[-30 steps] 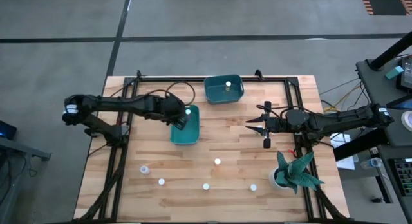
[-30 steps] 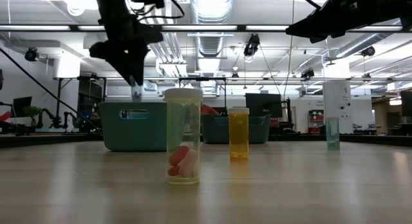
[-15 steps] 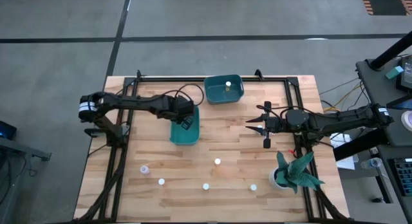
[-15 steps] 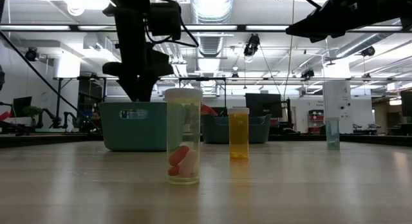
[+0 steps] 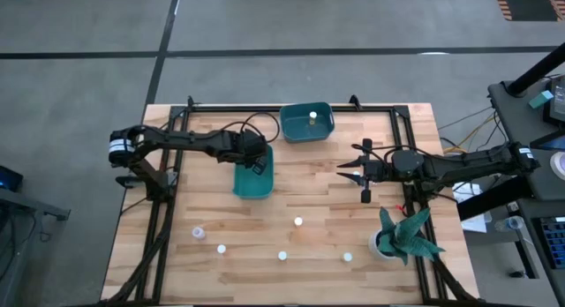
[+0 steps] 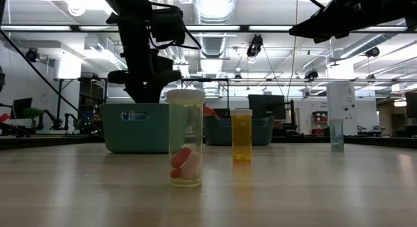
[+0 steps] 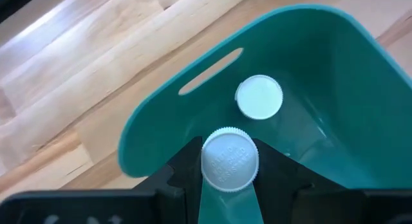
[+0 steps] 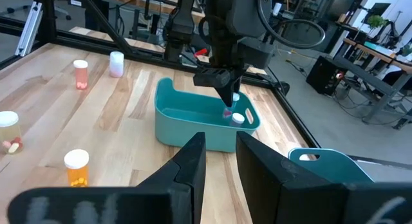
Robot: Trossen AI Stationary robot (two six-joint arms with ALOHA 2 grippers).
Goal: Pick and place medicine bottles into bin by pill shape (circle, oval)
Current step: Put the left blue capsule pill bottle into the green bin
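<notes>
My left gripper is shut on a white-capped medicine bottle and holds it low over the near teal bin. One more white-capped bottle lies inside that bin. From the right wrist view the left gripper hangs just above the bin's far end. A second teal bin at the back holds one bottle. Several bottles stand along the table's front, among them one in the middle and one at the left. My right gripper waits at mid-right, open and empty.
A teal-leaved plant in a white pot stands at the front right, close under the right arm. In the low view a clear bottle with pills and an orange bottle stand near the camera. Black frame rails run along the table's sides.
The left gripper has come down toward the near bin with the bottle still in it. The right arm has not moved.
</notes>
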